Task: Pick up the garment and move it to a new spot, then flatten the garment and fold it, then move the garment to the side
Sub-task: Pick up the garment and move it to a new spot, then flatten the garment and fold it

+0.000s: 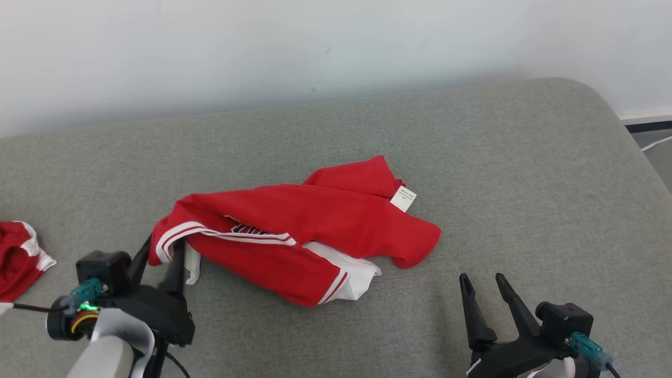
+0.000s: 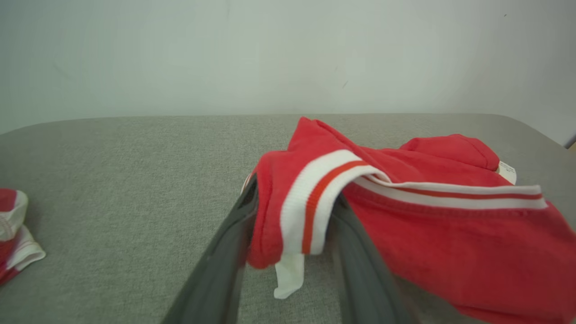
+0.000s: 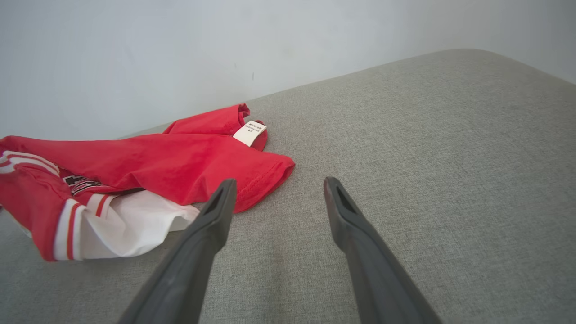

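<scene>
I have the red garment (image 1: 315, 226) lying crumpled near the middle of the grey cushion (image 1: 525, 184), a little toward its left side and well short of the pale wall (image 1: 315, 47) along the far edge. It is red with white-and-red striped trim, some dark lettering shows in a fold, and a white lining spills out at its near edge. A small white label (image 1: 403, 198) sits on its far right part. My left gripper (image 1: 164, 247) is at the garment's left end. In the left wrist view the striped cuff (image 2: 310, 207) fills the gap between the two dark fingers (image 2: 216, 270) and hides their tips, and a white scrap hangs below it. The fingers stand apart on either side of the cloth, and I cannot tell whether they are clamping it or only flanking it. My right gripper (image 1: 481, 278) is spread wide with nothing between its fingers, over bare cushion near the front edge, just to the right of the garment's red hem (image 3: 265, 175). A second red-and-white piece of clothing (image 1: 18, 257) lies at the cushion's left edge, apart from the garment.
</scene>
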